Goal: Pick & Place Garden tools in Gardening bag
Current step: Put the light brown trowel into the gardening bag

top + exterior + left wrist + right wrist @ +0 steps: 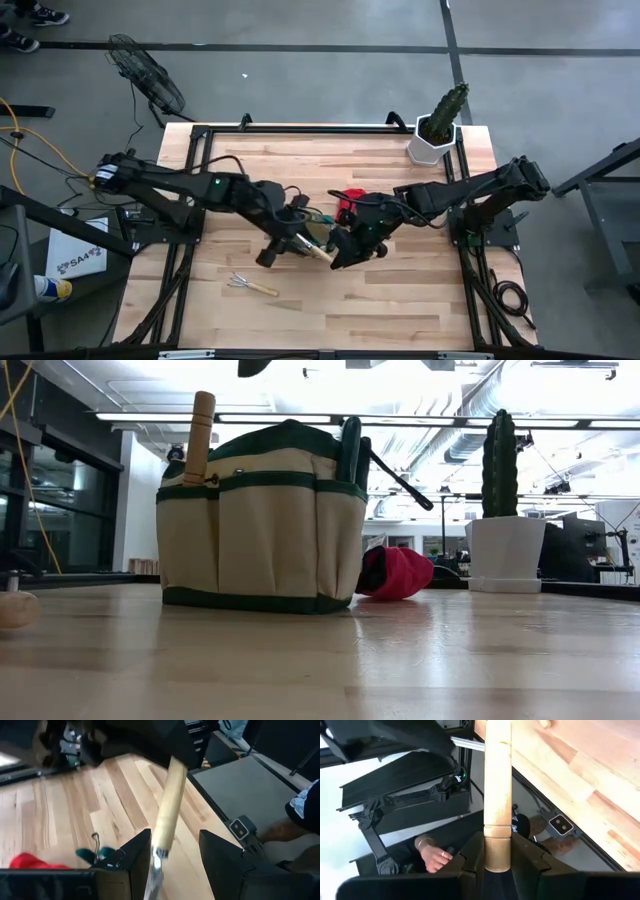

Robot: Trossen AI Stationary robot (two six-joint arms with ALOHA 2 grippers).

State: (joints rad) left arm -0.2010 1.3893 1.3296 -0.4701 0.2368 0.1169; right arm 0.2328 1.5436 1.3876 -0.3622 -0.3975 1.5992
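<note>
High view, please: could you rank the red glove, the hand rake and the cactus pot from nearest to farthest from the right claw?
1. Red glove: just beside the right claw, toward the table's far side, at the table's middle.
2. Hand rake: lying alone on the wood toward the left arm's side, near the front.
3. Cactus pot: at the far right corner of the table.
</note>
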